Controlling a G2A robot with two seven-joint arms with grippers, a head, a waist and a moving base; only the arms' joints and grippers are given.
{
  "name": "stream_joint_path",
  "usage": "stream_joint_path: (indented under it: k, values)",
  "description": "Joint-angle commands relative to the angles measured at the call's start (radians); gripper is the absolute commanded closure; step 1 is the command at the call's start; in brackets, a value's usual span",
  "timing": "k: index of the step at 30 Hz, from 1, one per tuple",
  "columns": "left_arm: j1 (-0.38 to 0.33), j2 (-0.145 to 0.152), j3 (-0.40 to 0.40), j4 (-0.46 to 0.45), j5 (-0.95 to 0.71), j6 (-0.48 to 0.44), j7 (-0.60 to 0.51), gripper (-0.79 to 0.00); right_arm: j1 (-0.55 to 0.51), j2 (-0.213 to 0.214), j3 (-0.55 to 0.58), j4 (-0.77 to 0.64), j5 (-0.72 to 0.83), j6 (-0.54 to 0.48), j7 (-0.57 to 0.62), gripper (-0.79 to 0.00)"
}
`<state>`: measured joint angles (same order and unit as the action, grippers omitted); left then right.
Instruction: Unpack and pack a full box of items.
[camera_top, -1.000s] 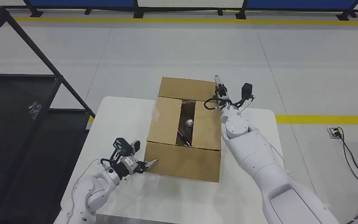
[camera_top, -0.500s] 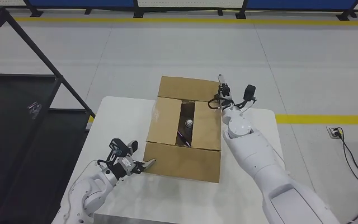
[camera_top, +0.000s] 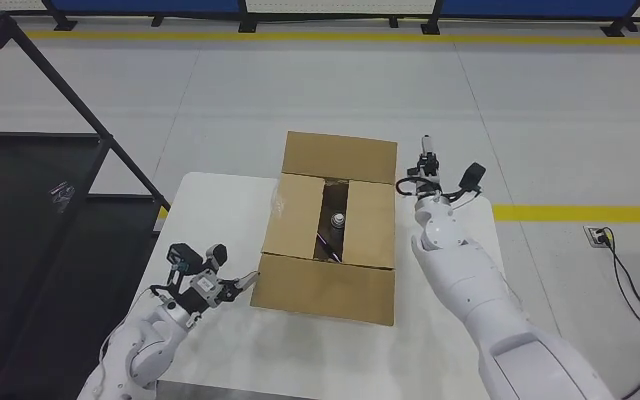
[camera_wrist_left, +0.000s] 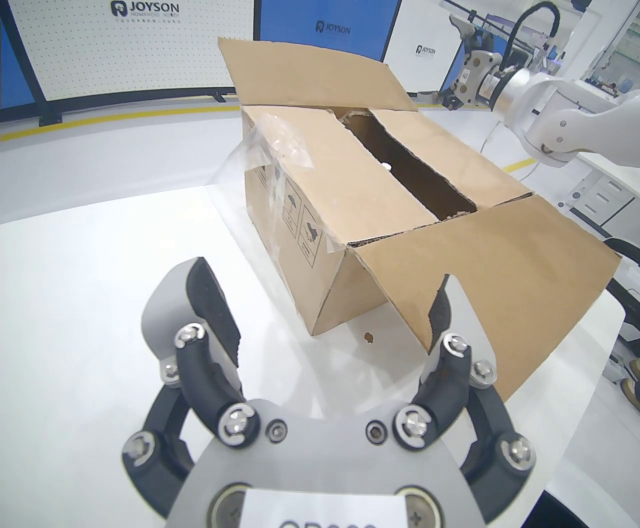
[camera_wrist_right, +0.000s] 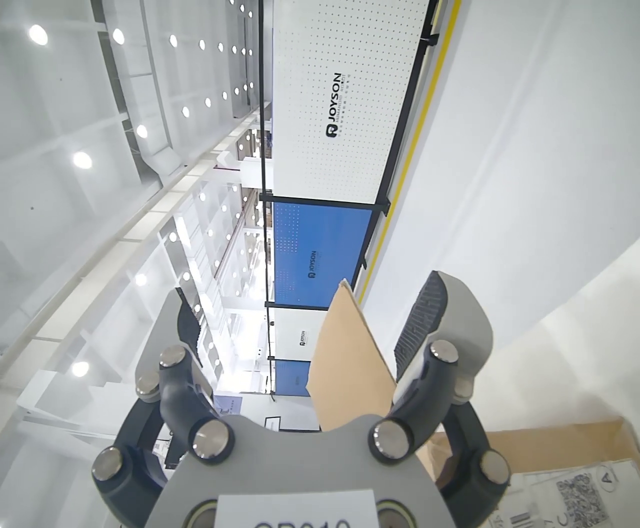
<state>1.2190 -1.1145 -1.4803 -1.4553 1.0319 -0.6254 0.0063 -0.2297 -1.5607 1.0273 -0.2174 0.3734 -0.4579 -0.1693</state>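
Observation:
A brown cardboard box (camera_top: 300, 215) stands in the middle of the white table (camera_top: 215, 205), its far flap (camera_top: 340, 157) and near flap (camera_top: 322, 289) folded outward. Through the gap between the two side flaps I see a round-capped item (camera_top: 339, 218) and a dark item (camera_top: 328, 245). My left gripper (camera_top: 238, 286) is open, low over the table just left of the near flap's corner (camera_wrist_left: 425, 320), with nothing between its fingers (camera_wrist_left: 215, 310). My right gripper (camera_top: 424, 152) is open beside the box's far right corner. In the right wrist view (camera_wrist_right: 305, 310), a cardboard flap (camera_wrist_right: 345, 370) lies beyond it.
Loose clear tape (camera_wrist_left: 280, 145) hangs off the box's left top edge. A small dark speck (camera_wrist_left: 368, 338) lies on the table by the box's near corner. The table's right edge (camera_top: 492, 240) runs close to the right arm. Open tabletop (camera_wrist_left: 100, 240) lies left of the box.
My left gripper has pulled back to the left, away from the near flap's corner. My right gripper has moved right, off the box's far right flap.

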Motion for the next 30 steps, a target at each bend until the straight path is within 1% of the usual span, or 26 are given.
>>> stream_joint_path:
  k: [1, 9, 17, 23, 25, 30]
  values:
    - [0.001, 0.0, -0.004, 0.0, -0.007, 0.009, 0.002, -0.785, -0.004, -0.003, 0.0, -0.006, -0.006, 0.017, 0.004, -0.785]
    - [0.006, -0.002, -0.022, 0.008, -0.047, 0.084, 0.015, -0.785, -0.004, -0.015, 0.003, -0.009, -0.027, 0.065, 0.056, -0.785]
    - [-0.02, -0.009, -0.027, 0.036, -0.093, 0.226, -0.01, -0.785, 0.0, -0.017, 0.014, -0.001, -0.038, 0.069, 0.158, -0.785]
    - [-0.061, -0.016, -0.001, 0.06, -0.063, 0.325, -0.043, -0.785, -0.004, -0.013, 0.033, 0.001, -0.027, 0.052, 0.237, -0.785]
    - [-0.073, -0.018, 0.013, 0.069, -0.05, 0.34, -0.047, -0.785, -0.006, -0.013, 0.035, -0.002, -0.035, 0.05, 0.25, -0.785]
    - [-0.091, -0.022, 0.033, 0.089, -0.044, 0.337, -0.054, -0.785, -0.013, -0.01, 0.042, -0.008, -0.044, 0.041, 0.279, -0.785]
